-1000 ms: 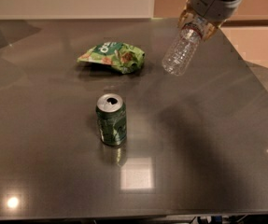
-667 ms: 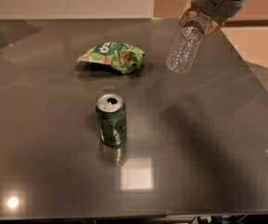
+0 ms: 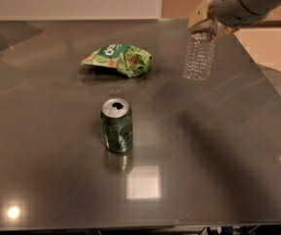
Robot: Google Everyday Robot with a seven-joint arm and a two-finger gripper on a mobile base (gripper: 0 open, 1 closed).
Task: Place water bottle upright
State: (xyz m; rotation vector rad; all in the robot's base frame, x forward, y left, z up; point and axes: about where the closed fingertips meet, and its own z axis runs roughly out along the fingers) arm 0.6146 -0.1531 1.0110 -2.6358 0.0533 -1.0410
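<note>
Now the water bottle [image 3: 199, 55] hangs almost straight up and down; a moment ago it leaned over with its bottom swung out to the left. The gripper [image 3: 203, 26] is far behind the green soda can [image 3: 116, 125] and off to the right, and its fingers are clamped around the upper body of the bottle. The bottle's bottom points down at the dark table [image 3: 228, 155], but I cannot tell if it touches. A green chip bag [image 3: 118, 58] lies behind the can.

Clear ribbed water bottle [image 3: 199, 55] nearly upright; upper body in gripper [image 3: 203, 23], top right
</note>
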